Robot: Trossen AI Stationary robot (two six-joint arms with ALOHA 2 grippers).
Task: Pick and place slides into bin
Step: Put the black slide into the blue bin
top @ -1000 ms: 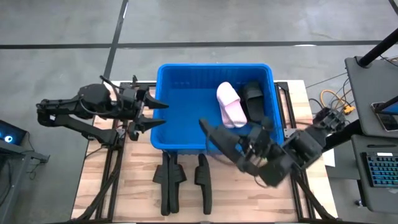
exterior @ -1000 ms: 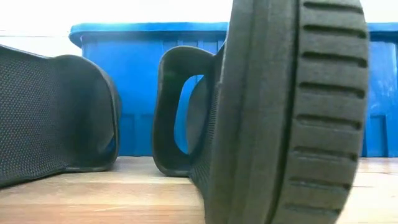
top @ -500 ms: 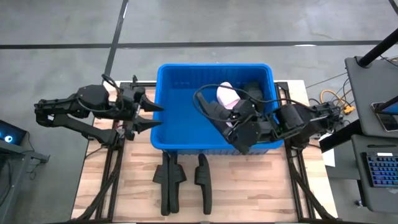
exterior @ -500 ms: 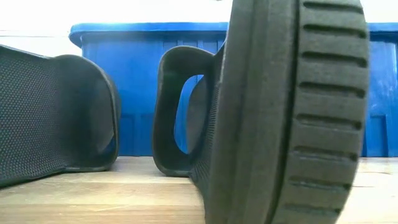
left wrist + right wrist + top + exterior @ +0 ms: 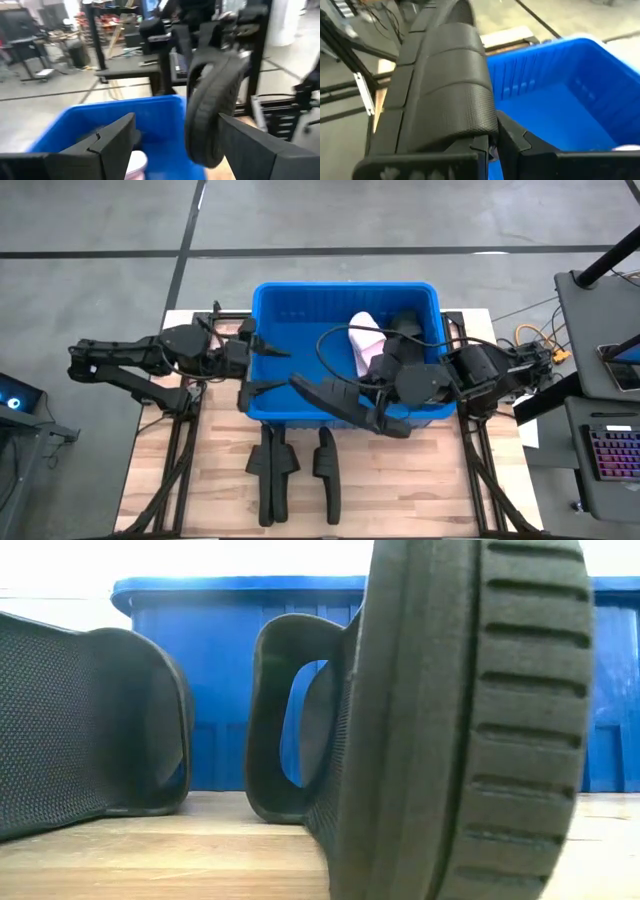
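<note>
Grey concrete floor surrounds a pale wooden table in the high view, and the bin sits across the table's far half, leaving a wide strip of table at either side. Inside it lie a pink slide and a black slide toward the bin's far right corner. The right gripper hangs over the bin's near wall, jaws clenched on another black slide, the held slide, which stretches along that wall. The left gripper reaches in over the bin's left wall with its jaws released, holding nothing. Two more black slides, the table slides, lie side by side on the near half of the table, with a third just to their right. From table height, the low view is filled by a ribbed sole standing on edge close to the lens, another strap behind it and a textured slide at the side, all backed by the bin's blue wall. Past the left wrist's spread fingers, the held slide dangles over the bin, with racks and floor of the room beyond. Looking out from the right wrist, the held slide's textured strap sits pinched at the fingers, blue ribbed wall beside it.
</note>
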